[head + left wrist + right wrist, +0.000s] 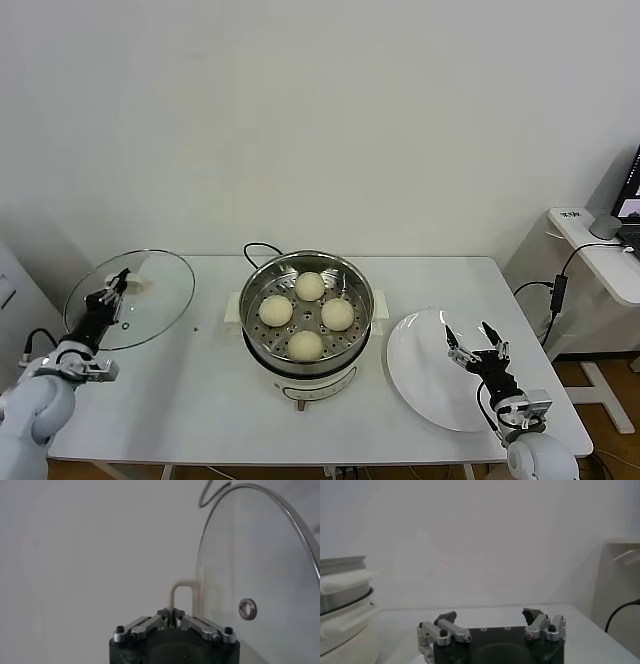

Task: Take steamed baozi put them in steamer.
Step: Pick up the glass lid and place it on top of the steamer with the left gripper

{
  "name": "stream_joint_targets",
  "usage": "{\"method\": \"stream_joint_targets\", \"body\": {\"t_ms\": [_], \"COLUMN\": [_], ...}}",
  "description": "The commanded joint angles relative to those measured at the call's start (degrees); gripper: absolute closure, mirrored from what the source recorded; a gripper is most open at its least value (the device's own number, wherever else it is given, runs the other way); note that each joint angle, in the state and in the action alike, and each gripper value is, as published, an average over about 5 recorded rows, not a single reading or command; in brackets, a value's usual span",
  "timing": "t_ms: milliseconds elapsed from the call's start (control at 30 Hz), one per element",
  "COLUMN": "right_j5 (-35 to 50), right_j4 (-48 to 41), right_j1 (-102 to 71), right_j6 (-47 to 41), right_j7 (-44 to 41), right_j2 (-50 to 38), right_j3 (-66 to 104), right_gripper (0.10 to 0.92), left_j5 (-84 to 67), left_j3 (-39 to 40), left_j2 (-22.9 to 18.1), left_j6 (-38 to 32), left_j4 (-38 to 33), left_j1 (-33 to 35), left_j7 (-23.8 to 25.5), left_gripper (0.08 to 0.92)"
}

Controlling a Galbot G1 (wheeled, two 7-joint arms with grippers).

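I see four cream-white round baozi inside shiny round steel steamer; left gripper clamps cream handle of round glass lid, left of steamer, tilted; thin grip may slip, lid drops; right gripper wide, empty, over flat white plate right of steamer.

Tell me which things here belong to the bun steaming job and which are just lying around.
Belongs to the job:
- four baozi, already in the steamer
- glass lid, handle clamped in the left tool

Lying about:
- white plate, bare, right tool open above it
- side table
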Motion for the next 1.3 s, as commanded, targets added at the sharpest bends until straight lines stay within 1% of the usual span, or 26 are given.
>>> {"method": "stream_joint_targets", "body": {"t_ms": [33, 133, 300, 433, 600, 800, 1000, 1300], "right_j5": [0.1, 0.1, -0.1, -0.2, -0.4, -0.5, -0.5, -0.5], "right_j4": [0.4, 0.6, 0.7, 0.8, 0.9, 0.7, 0.4, -0.4], "right_j1": [0.2, 0.3, 0.4, 0.3, 0.2, 0.2, 0.1, 0.3], "right_j6": [-0.2, -0.3, -0.4, -0.5, -0.6, -0.6, -0.5, -0.3], "right_j7": [0.1, 0.1, 0.2, 0.3, 0.4, 0.4, 0.3, 0.2], "right_j2": [-0.1, -0.3, -0.4, -0.6, -0.5, -0.2, -0.2, 0.2], "right_j3": [0.1, 0.1, 0.2, 0.1, 0.1, 0.1, 0.3, 0.4], "right_gripper": [0.203, 0.203, 0.203, 0.203, 0.203, 0.203, 0.203, 0.203], "left_j5": [-7.4, -6.0, -2.2, 1.4, 5.9, 9.3, 11.6, 15.4], "left_j3": [8.0, 13.4, 21.8, 26.8, 32.2, 37.0, 39.9, 42.7], "left_j2": [4.4, 4.7, 4.3, 2.2, -0.5, -4.4, -7.7, -11.7], "left_j6": [17.9, 23.4, 30.7, 34.7, 39.9, 43.2, 43.6, 44.2], "left_j4": [-22.3, -26.0, -28.5, -28.8, -28.7, -28.2, -26.9, -24.8], "left_j1": [0.7, -0.7, -4.7, -7.7, -9.7, -12.0, -13.6, -13.8], "left_j7": [11.5, 12.6, 13.9, 15.1, 16.8, 18.5, 18.8, 19.8], "left_gripper": [0.894, 0.894, 0.894, 0.894, 0.894, 0.894, 0.894, 0.894]}}
